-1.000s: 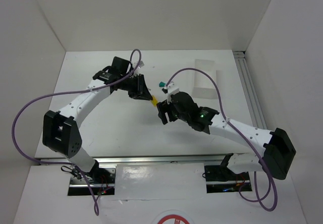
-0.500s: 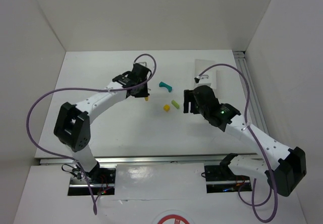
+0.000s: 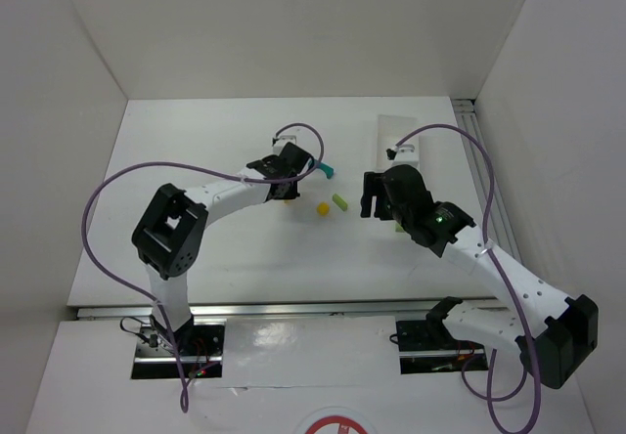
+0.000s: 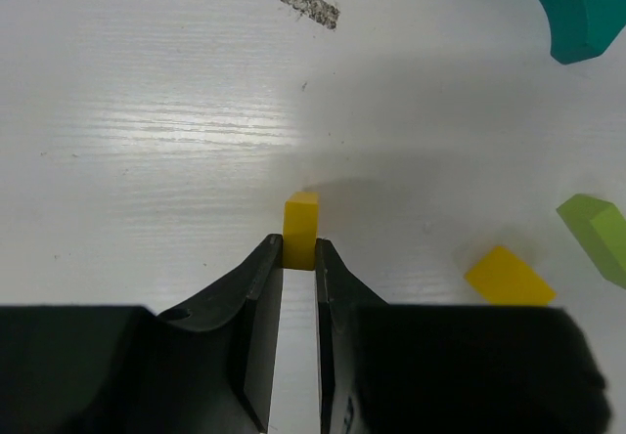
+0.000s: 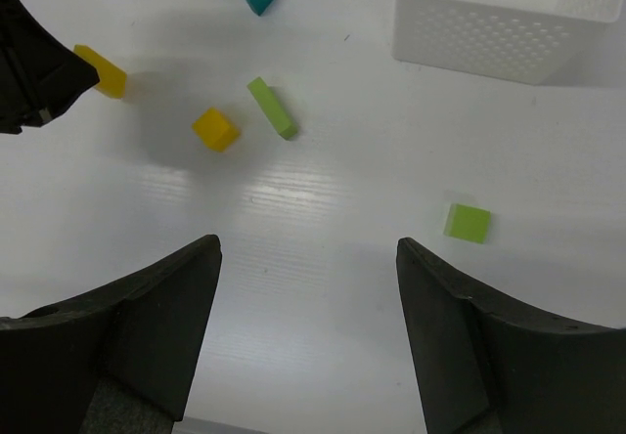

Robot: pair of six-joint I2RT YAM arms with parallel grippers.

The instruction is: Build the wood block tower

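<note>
The left hand pinches the near end of the yellow post with narrow fingertips only, so the post may pivot or topple when stood up. From it, the lime-green post lies flat at 3 o'clock and the teal arch at 1 o'clock; posts set too far apart would leave the arch unsupported. The right hand hangs wide and empty.

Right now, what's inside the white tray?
No block shows in the white tray; the right arm hides its near end from above, the wrist view crops its far side.
</note>
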